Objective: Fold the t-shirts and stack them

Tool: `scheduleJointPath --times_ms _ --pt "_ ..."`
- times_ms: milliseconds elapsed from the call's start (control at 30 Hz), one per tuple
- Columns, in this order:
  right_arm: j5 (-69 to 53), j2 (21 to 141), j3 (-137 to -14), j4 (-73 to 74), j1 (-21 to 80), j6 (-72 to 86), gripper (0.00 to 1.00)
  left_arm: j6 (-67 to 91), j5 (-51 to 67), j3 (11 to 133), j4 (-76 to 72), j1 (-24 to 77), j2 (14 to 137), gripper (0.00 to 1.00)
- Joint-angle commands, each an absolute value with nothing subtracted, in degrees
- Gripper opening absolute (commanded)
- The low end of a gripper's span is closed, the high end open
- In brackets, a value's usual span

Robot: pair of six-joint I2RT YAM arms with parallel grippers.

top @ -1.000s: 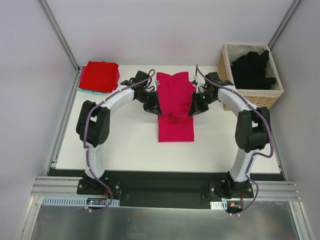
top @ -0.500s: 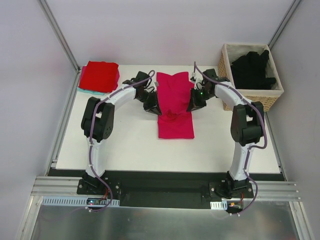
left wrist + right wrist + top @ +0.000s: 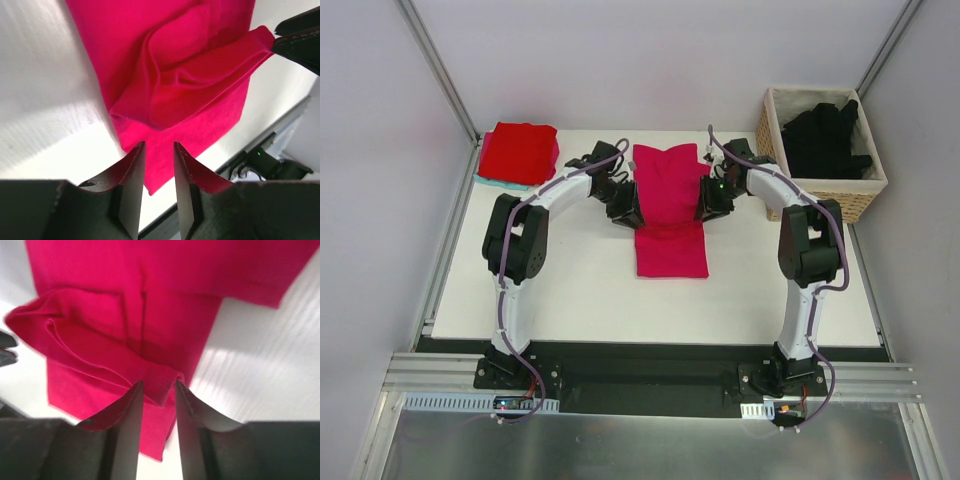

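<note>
A magenta-pink t-shirt (image 3: 670,190) lies mid-table, its top layer folded down over a longer bottom layer. My left gripper (image 3: 630,215) stands at the left end of that fold. In the left wrist view its jaws (image 3: 159,150) are open, and the cloth (image 3: 190,75) lies just beyond the tips. My right gripper (image 3: 705,212) is at the fold's right end, open (image 3: 159,387), with a loose corner of the cloth (image 3: 150,300) between its tips. A folded red t-shirt (image 3: 520,152) sits at the far left. Black t-shirts (image 3: 825,135) fill the basket.
The wicker basket (image 3: 820,182) stands at the far right corner. The red shirt rests on a teal folded piece (image 3: 498,183). White tabletop (image 3: 570,290) stretches from the shirt to the near edge, where both arm bases stand.
Both grippers went from shut to open and let go of the folded edge. The bunched magenta cloth now lies flatter over the lower layer. The arms drew slightly farther back.
</note>
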State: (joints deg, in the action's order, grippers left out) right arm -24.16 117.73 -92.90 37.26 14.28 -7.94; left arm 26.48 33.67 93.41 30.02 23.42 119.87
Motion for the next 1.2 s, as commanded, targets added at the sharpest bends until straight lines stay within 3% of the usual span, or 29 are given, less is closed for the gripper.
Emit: scheduleJointPath --times_ms 0,200,433,700,800,933,1167 --pt "-14.97 109.26 -89.66 28.59 13.89 -6.51 0.37 24.96 27.26 97.90 29.71 23.47 114.35 0.29" --pt "-6.77 101.44 -88.68 24.43 13.97 -6.77 0.38 25.58 25.57 99.93 29.09 23.47 113.29 0.29" --pt "-11.33 94.85 -86.23 24.43 14.76 -6.42 0.39 24.61 26.72 92.12 28.13 24.96 105.93 0.29" --pt "-17.75 91.41 -75.34 26.88 17.22 -5.80 0.38 24.52 25.32 78.50 27.07 26.98 95.73 0.28" --pt "-18.29 91.32 -70.77 27.16 18.89 -6.59 0.33 23.73 23.65 77.26 27.16 26.89 90.63 0.29" --pt "-16.35 90.44 -68.21 28.03 24.24 -7.82 0.01 24.78 24.17 76.20 27.33 26.28 85.62 0.30" --pt "-14.24 90.97 -66.80 26.11 29.62 -5.01 0.01 27.07 24.79 70.67 27.25 26.46 78.23 0.27"
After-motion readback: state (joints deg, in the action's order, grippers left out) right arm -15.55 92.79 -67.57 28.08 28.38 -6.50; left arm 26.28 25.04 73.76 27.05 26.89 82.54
